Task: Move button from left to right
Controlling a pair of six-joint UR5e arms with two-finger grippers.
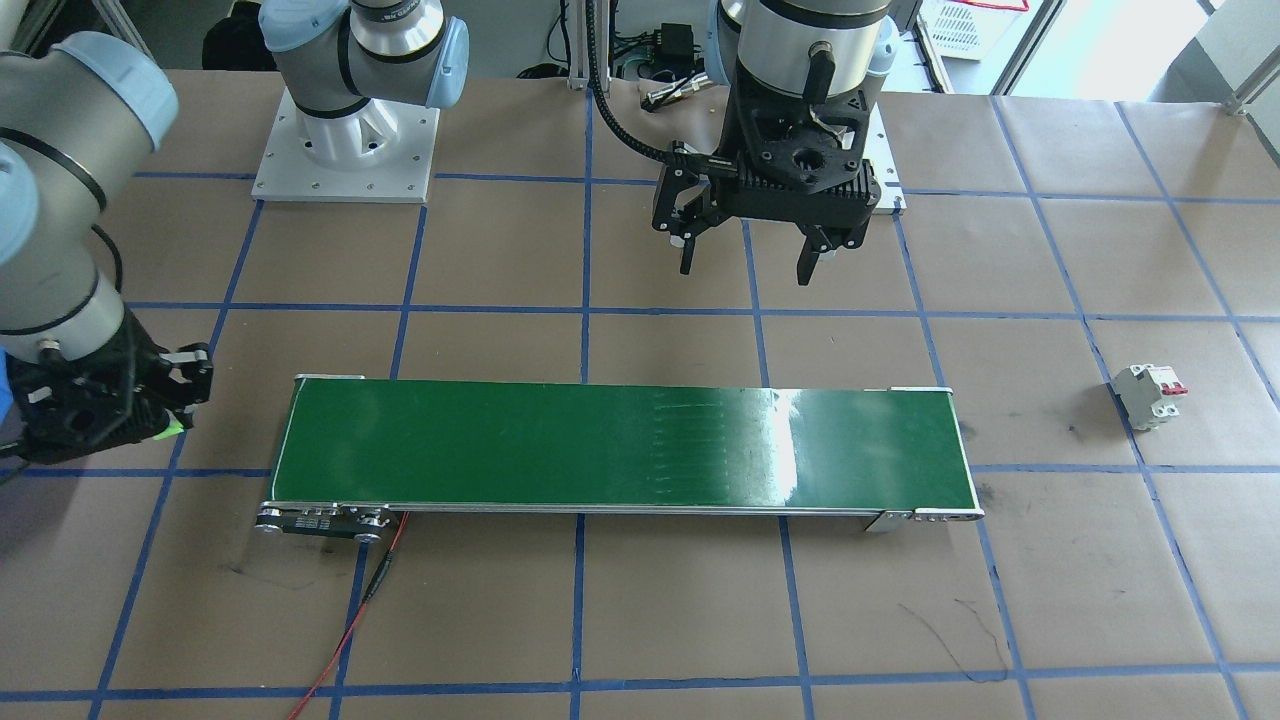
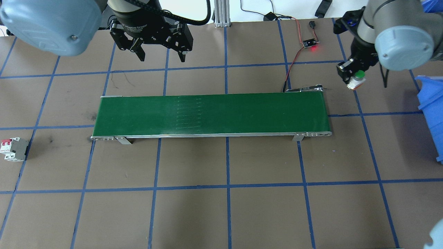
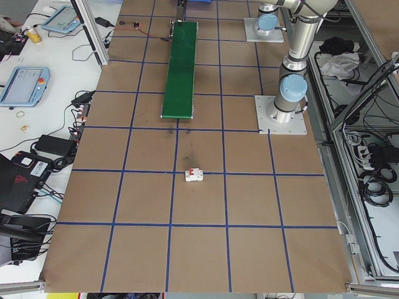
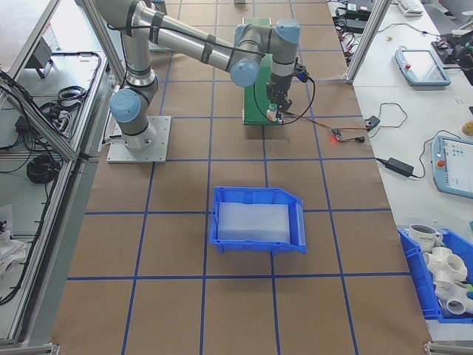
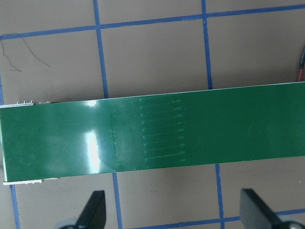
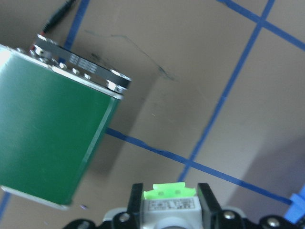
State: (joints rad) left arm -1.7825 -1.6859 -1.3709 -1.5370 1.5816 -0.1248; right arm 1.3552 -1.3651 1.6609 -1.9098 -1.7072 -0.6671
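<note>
The button (image 2: 357, 79), with a green cap on a whitish body, is held between the fingers of my right gripper (image 2: 354, 80), which is shut on it. It hangs over the brown table just past the right end of the green conveyor belt (image 2: 207, 116). The right wrist view shows the button (image 6: 170, 201) between the two fingers, with the belt's end (image 6: 43, 138) to the left. In the front-facing view only a green bit of the button (image 1: 174, 428) shows. My left gripper (image 2: 161, 58) is open and empty behind the belt's left half, its fingers (image 5: 93, 210) spread wide.
A white circuit breaker (image 2: 14, 149) with red levers lies on the table far left. A blue bin (image 2: 432, 114) stands at the right edge. A small board with a red light (image 2: 310, 43) and a red wire lie behind the belt's right end.
</note>
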